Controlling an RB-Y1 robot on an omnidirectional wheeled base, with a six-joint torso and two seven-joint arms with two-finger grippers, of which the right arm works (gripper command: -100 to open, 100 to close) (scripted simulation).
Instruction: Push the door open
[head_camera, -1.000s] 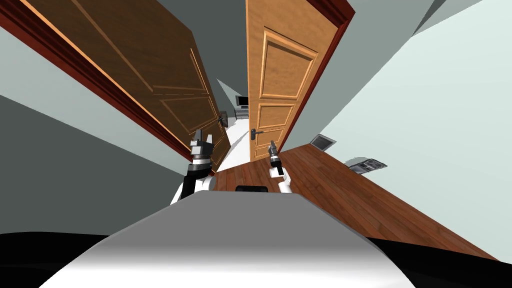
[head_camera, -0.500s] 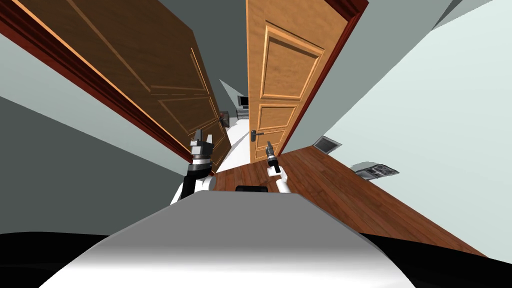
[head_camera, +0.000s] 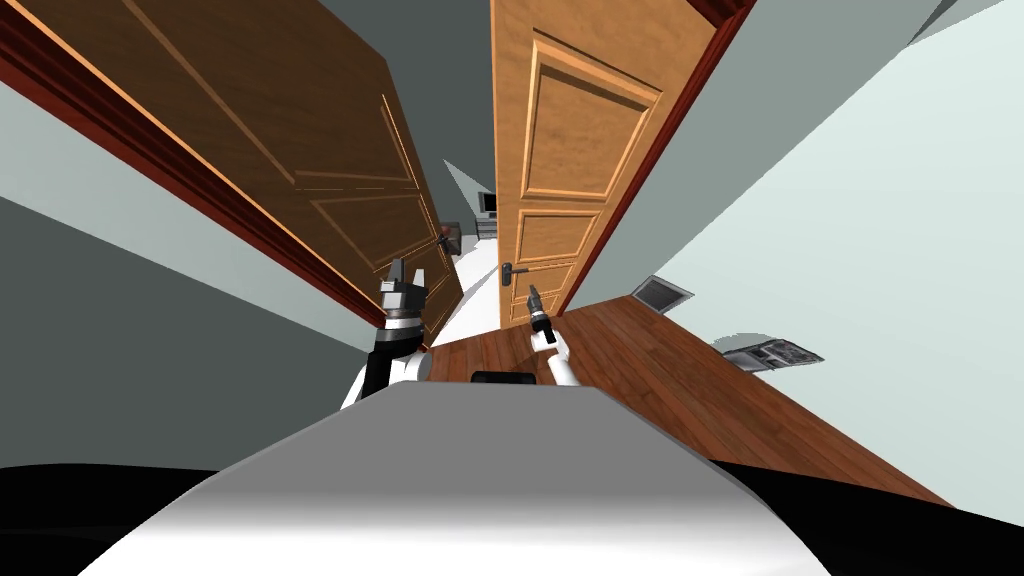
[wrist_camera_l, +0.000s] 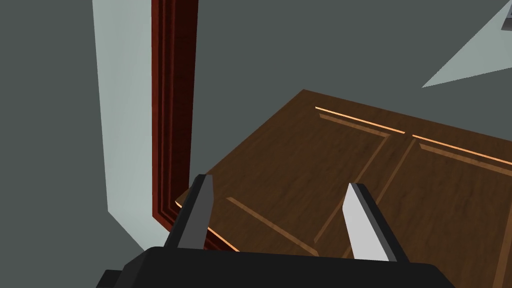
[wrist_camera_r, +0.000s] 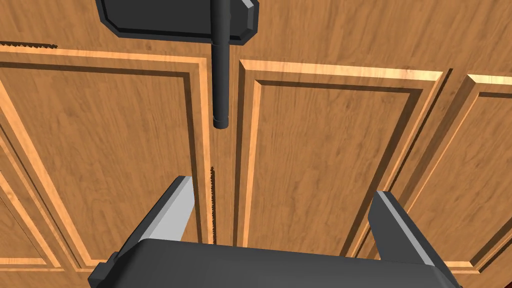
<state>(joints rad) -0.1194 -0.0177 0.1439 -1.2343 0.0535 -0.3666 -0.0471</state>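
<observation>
R gripper (wrist_camera_r: 283, 187) is up at the light wood panelled door (head_camera: 560, 130), which stands at about 12 to 1 o'clock from me. Its jaws are spread wide w/ nothing between them, and the fingers (wrist_camera_r: 175, 210) point at the door face. Can't tell if the tips touch the wood. The dark lever handle (wrist_camera_r: 220, 75) sits on a dark plate (wrist_camera_r: 165, 17) just ahead of the fingers. The lever's free end points back toward them, clear of both and closer in line w/ one finger than the other. In the head view the handle is at approx 10 o'clock from the R gripper, close by.

This door is ajar. There's a gap at 12 o'clock between it and a darker brown door (head_camera: 300, 120) at 10 to 11 o'clock, w/ a pale floor strip (head_camera: 475, 285) and a small monitor (head_camera: 487, 203) seen through it. A dark red frame (head_camera: 655, 150) runs along the light door's far edge.

L gripper (wrist_camera_l: 278, 181) is held up by the brown door, jaws also spread and empty, w/ that door's panels beyond the fingers. Wood floor (head_camera: 680, 380) at 2 to 4 o'clock, and a wall vent (head_camera: 661, 293) at 2 o'clock.
</observation>
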